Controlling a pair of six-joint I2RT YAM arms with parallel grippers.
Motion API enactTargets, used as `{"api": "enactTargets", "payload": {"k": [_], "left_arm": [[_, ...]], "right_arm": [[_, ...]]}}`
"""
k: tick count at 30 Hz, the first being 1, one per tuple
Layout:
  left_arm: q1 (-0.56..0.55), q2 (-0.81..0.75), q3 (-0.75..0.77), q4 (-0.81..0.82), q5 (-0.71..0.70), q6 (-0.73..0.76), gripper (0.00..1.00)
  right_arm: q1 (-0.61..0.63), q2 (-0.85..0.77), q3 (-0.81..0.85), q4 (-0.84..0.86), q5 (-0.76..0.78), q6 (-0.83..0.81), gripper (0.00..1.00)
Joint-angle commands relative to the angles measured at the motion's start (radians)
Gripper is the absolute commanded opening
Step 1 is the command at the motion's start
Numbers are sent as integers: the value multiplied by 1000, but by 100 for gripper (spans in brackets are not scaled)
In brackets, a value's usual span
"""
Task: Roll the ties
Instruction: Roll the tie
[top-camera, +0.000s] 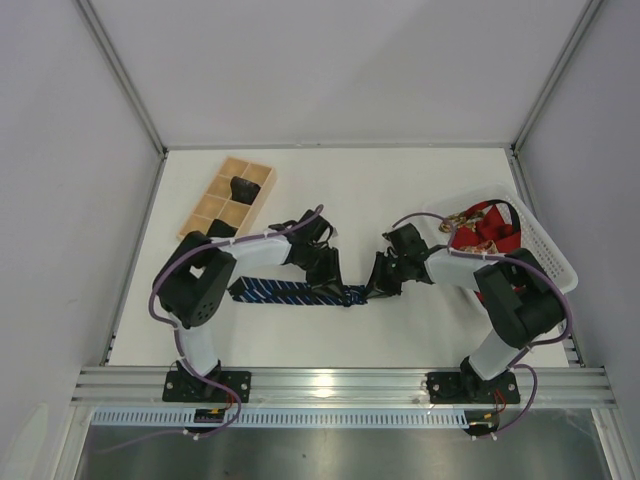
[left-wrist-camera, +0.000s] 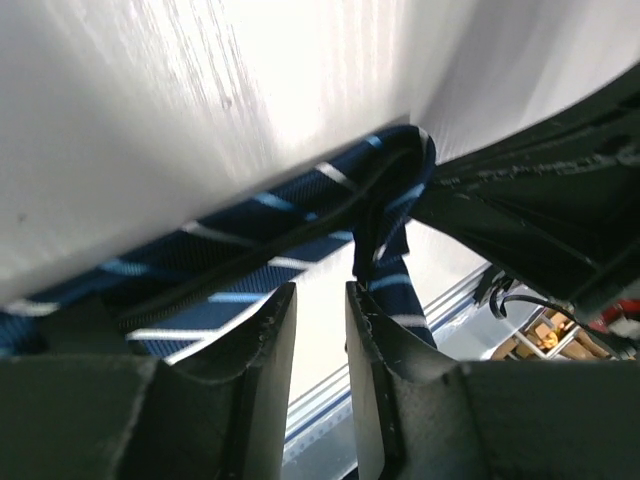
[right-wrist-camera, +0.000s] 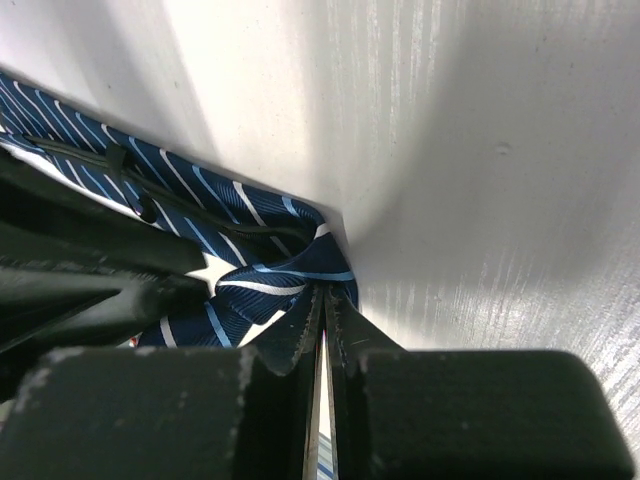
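Note:
A navy tie with pale diagonal stripes lies flat across the table's front middle. My right gripper is shut on its folded right end, and the pinched fold shows at the fingertips in the right wrist view. The tie curls into a small loop there. My left gripper hovers over the tie just left of the fold. In the left wrist view its jaws stand apart with nothing between them, and the tie lies just beyond them, its end doubled over.
A wooden compartment box sits at the back left and holds two dark rolled bundles. A white basket at the right holds red and gold-patterned ties. Purple cables loop off both arms.

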Motion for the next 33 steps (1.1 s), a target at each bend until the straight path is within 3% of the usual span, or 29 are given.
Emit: {"api": "enactTargets", "payload": {"k": [1,11,18,22,26,33], "left_arm": [[6,-83,40,-58,-27,34,33],[57,-215,80,-193,-102,68,32],[54,-277,26,-187,-72,46,38],[42,-263,-29,-86,39,-17,41],[-1,-210,-17,-81,-2,-47,46],[-20,-130,34,-112,-96,-49,44]], "right_arm": [[8,20,26,-13,32,-22,7],[3,-6,55,-28,11,-19,8],[-1,-46,110,-67,-7,-65,17],[0,-58,143,-110,-6,-82,20],[0,-107,163,-148,26,-103,22],[-9,-175,158,-217,71,-152,23]]}}
